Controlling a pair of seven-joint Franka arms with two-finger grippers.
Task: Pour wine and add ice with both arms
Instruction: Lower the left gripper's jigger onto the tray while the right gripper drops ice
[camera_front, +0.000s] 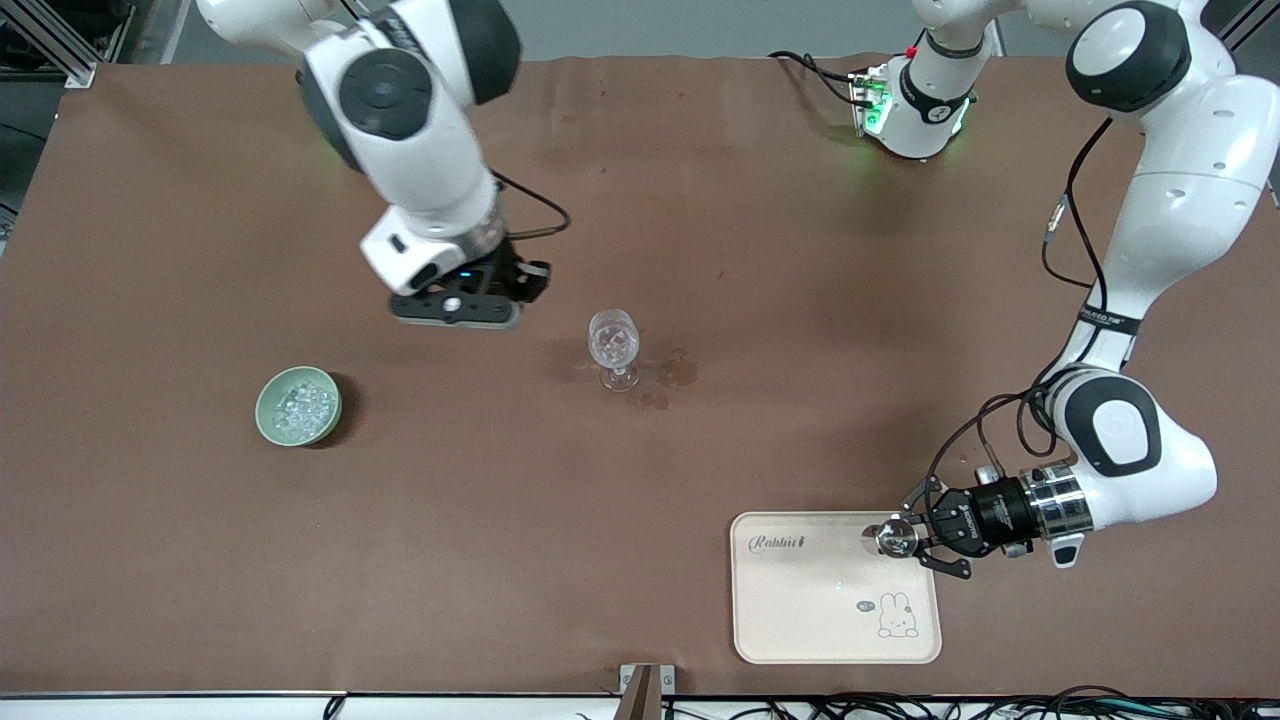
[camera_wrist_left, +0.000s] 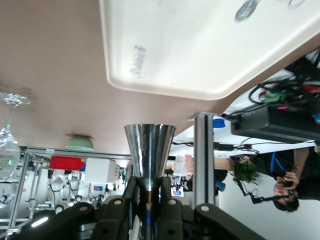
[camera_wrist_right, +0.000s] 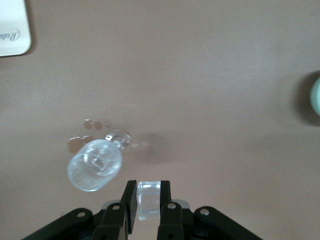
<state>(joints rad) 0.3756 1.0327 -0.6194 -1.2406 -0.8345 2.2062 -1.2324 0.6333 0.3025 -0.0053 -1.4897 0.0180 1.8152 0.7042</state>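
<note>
1. the desk (camera_front: 200, 560) is wide and brown, and the two arms are split across it: the right arm (camera_front: 410, 130) comes in from its base end and hangs its right claw (camera_front: 470, 310) over bare desk just beside the wine glass (camera_front: 614, 345), while the left arm (camera_front: 1150, 440) waits with its left claw (camera_front: 915, 540) over the edge of the cream tray (camera_front: 790, 620).
2. the green bowl (camera_front: 262, 412) with the spare ice (camera_front: 300, 405) sits toward the right arm's end, well apart from the glass.
3. step in hand, as i read it: drop the cube. the right claw is pinched on one ice cube (camera_wrist_right: 148, 199), which sits beside the bowl of the glass (camera_wrist_right: 95, 165), not over it, so the claw should shift across until the cube is square above the rim, come low, then ease apart (a high drop could tip that thin stem).
4. mind the damp spots (camera_front: 678, 372) by the foot; i'd expect the glass to slide easily there.
5. views: only the right wrist view shows the cube between the fingers (camera_wrist_right: 129, 200); the front view hides it under the wrist.
6. the left wrist view shows the left claw closed on the stem of a shiny metal cup (camera_wrist_left: 150, 150), held upright, which the front view shows only as a small glint.
</note>
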